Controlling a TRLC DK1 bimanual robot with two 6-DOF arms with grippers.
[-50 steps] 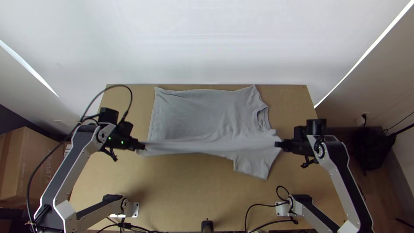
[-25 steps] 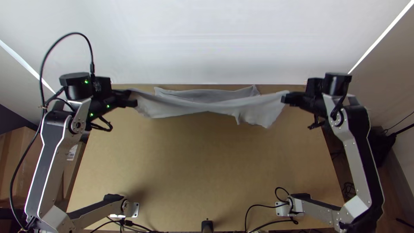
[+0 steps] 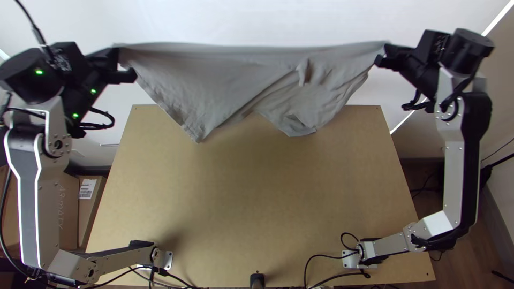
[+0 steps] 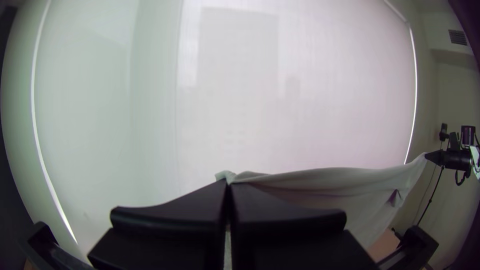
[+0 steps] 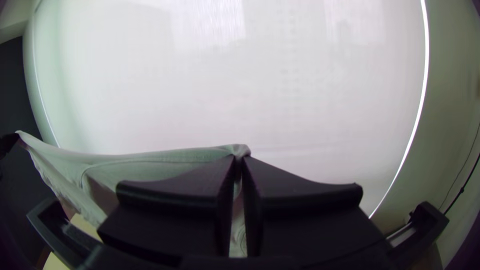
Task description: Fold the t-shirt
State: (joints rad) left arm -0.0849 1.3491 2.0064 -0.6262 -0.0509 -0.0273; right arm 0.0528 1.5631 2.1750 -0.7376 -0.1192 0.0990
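Note:
The grey t-shirt [image 3: 214,80] hangs stretched between both grippers in the top view, raised above the table's far edge, its lower part drooping in slanting folds. My left gripper [image 3: 126,64] is shut on its left upper end, and my right gripper [image 3: 383,56] on its right upper end. In the left wrist view, the shirt [image 4: 320,182] runs from between the pressed fingers of my left gripper [image 4: 228,187] across to the other arm. In the right wrist view, a bit of shirt [image 5: 165,157] is pinched at the tips of my right gripper [image 5: 240,162].
The wooden table [image 3: 241,203] lies bare below the shirt. A pale wall [image 3: 257,21] stands behind the far edge. Cardboard boxes [image 3: 67,214] are beyond the table's left side, and cables [image 3: 337,273] run along its near edge.
Both grippers have risen and moved toward the far edge, spreading farther apart. The shirt has lifted off the table with them and now hangs, where part of it lay on the tabletop before.

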